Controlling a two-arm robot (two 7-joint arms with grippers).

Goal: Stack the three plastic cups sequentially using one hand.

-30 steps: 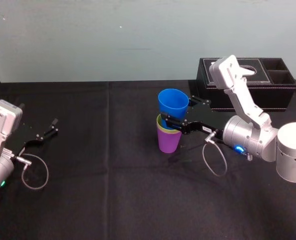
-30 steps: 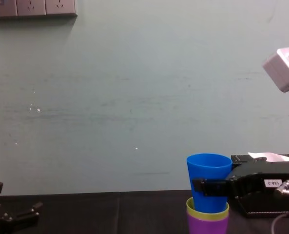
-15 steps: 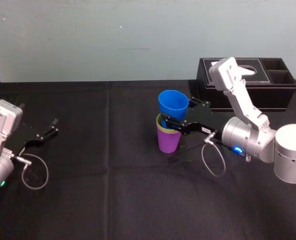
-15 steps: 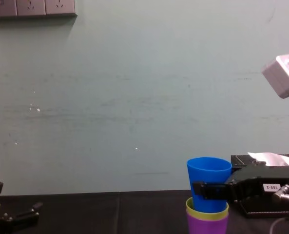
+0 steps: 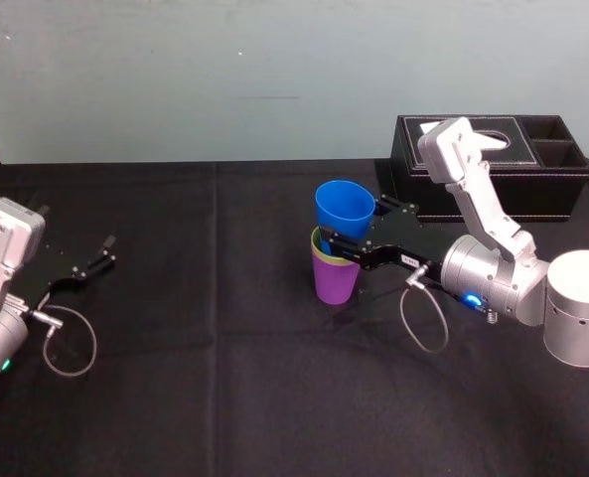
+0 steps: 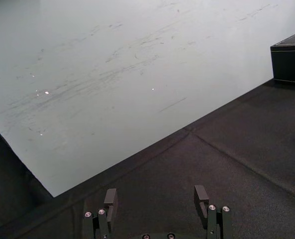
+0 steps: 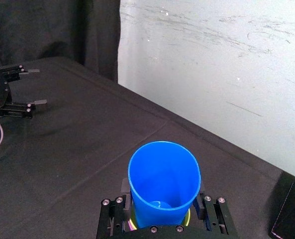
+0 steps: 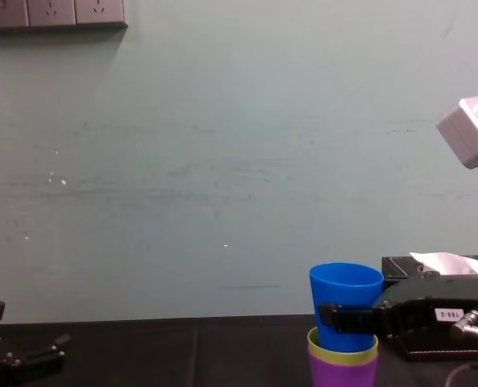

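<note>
Blue cup point(image 5: 345, 207) stands upright w/ its lower part down inside yellow-green cup point(image 5: 317, 246), which is nested in purple cup point(image 5: 334, 282). Stack is around the middle of the worktop point(image 5: 224, 378), a bit toward back edge and right side, near black tissue box point(image 5: 493, 164) at back right corner. Right pincer point(image 5: 359, 227) is pinching blue cup low on its wall, one finger each side, just above yellow-green rim. Left pincer point(image 6: 156, 196) is parked by left edge, fingers spread, nothing btwn them.

Step, as I judge: seating the last cup, approx final stage; blue looks not fully seated. Next move prob is to let go right here so blue drops into the stack, then back out w/o nudging stack.

Hard to see: yellow-green body hidden bar the rim; chest view cuts off purple base; can't tell if blue's bottom touches anything inside.
</note>
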